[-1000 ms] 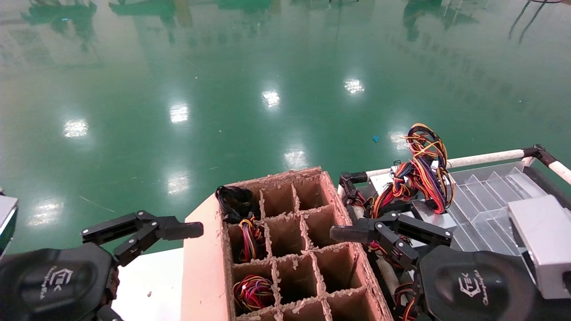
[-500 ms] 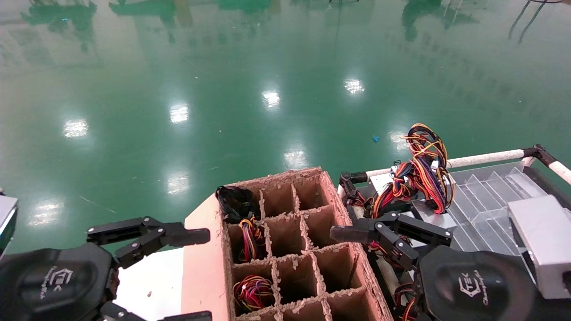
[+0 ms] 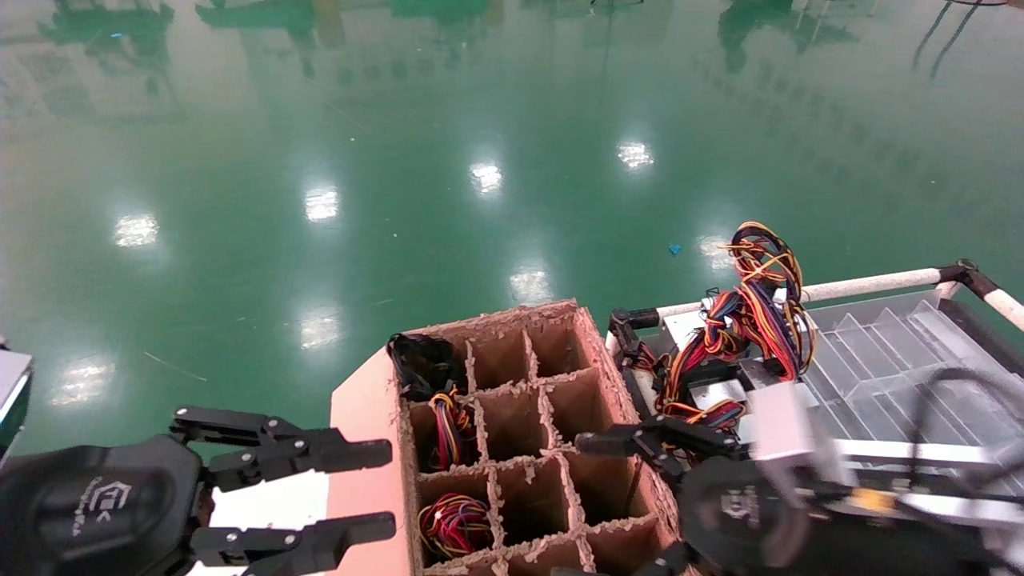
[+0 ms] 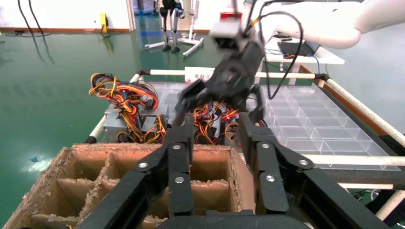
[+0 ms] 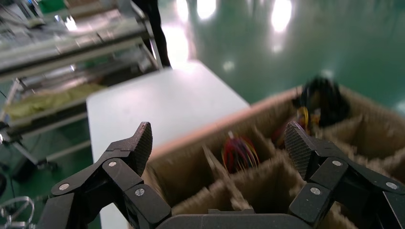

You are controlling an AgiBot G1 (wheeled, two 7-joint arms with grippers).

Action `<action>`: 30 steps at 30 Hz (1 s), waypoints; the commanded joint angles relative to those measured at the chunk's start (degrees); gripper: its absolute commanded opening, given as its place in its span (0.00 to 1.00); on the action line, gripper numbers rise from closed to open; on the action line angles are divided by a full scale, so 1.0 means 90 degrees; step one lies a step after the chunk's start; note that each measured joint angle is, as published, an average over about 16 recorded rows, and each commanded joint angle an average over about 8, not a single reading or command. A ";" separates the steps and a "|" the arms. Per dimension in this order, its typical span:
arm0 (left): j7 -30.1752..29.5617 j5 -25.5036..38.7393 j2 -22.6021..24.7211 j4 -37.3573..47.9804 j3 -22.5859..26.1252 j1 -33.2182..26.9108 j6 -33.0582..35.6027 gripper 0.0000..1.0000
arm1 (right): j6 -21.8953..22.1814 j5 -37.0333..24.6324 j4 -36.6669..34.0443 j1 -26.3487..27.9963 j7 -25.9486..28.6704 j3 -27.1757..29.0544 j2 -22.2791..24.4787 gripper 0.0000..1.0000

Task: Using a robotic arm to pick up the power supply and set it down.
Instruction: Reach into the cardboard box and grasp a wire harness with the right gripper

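Trailing red-orange-yellow wires — grey power supply

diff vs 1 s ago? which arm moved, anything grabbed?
Only the right arm moved. The right gripper swung off the wire-bundled units and now faces the cardboard divider box, open and empty. The left gripper stayed by the box's side, closing. Nothing grabbed or released. Box, its wire bundles and the clear tray unchanged.

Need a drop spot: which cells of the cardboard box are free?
In the cardboard divider box, the middle and right columns look bare. The left column is crowded with wire bundles. The left gripper is closing and the right gripper hovers open.
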 commanded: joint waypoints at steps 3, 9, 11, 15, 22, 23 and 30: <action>0.0000 0.0000 0.0000 0.0000 0.0000 0.0000 0.0000 0.00 | 0.0074 -0.0560 -0.0379 0.0336 -0.0001 -0.0326 -0.0387 0.99; 0.0000 0.0000 0.0000 0.0000 0.0001 0.0000 0.0000 0.00 | 0.0036 -0.1183 -0.1122 0.0867 -0.0248 -0.0735 -0.1075 0.42; 0.0000 0.0000 0.0000 0.0000 0.0001 0.0000 0.0000 0.00 | 0.0019 -0.1344 -0.1394 0.1022 -0.0376 -0.0842 -0.1289 0.18; 0.0000 -0.0001 0.0000 0.0000 0.0001 0.0000 0.0000 0.00 | 0.0040 -0.1624 -0.1889 0.1291 -0.0643 -0.1013 -0.1673 0.00; 0.0001 -0.0001 0.0000 0.0000 0.0001 0.0000 0.0000 0.01 | 0.0126 -0.2038 -0.2643 0.1671 -0.1041 -0.1274 -0.2280 0.00; 0.0001 -0.0001 0.0000 0.0000 0.0001 0.0000 0.0000 0.01 | 0.0125 -0.2082 -0.2745 0.1716 -0.1093 -0.1306 -0.2356 0.00; 0.0001 -0.0001 -0.0001 0.0000 0.0002 -0.0001 0.0000 0.09 | 0.0097 -0.2315 -0.3468 0.1991 -0.1451 -0.1470 -0.2751 0.00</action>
